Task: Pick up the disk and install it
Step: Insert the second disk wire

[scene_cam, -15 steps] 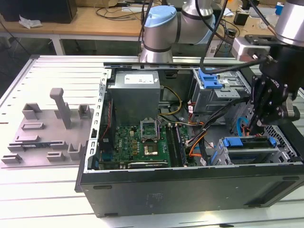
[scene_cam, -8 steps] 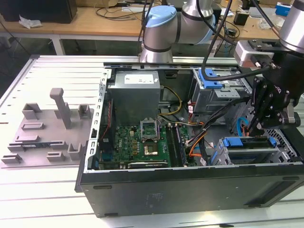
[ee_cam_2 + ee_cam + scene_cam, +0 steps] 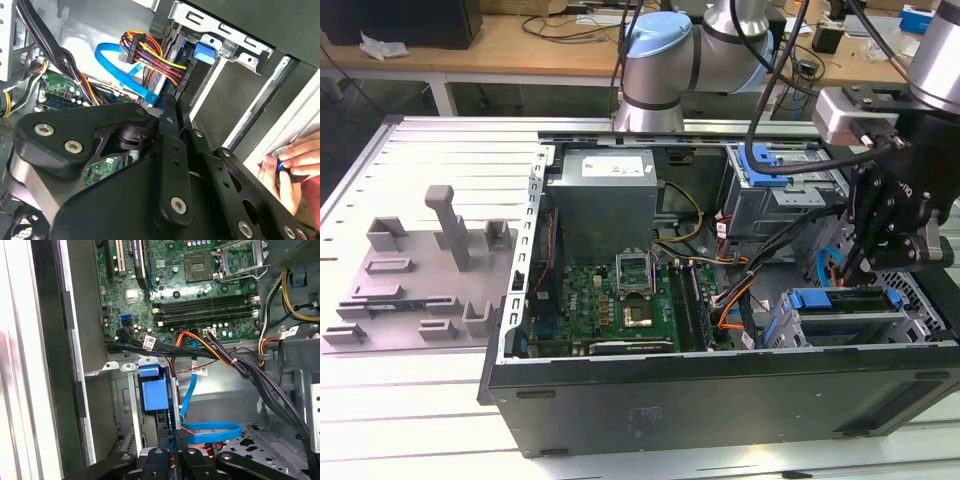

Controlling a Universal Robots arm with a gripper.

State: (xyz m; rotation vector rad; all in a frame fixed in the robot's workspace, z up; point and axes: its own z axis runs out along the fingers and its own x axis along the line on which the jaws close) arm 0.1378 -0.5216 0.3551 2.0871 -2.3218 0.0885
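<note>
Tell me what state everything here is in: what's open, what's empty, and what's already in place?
computer case, open, side panel off.
disk, sitting in the lower drive cage, blue carrier showing.
gripper, hanging inside the case, just above the disk.
processor socket, empty, cover flipped open.
memory slots, empty.
hands, holding a small object outside the case.

A green motherboard lies on the floor of the open computer case, its empty processor socket beside two long memory slots. Black cable bundles cross the board's edge. A flat blue data cable loops near a blue plastic clip on the grey drive cage. Black gripper linkages show below them.
</note>
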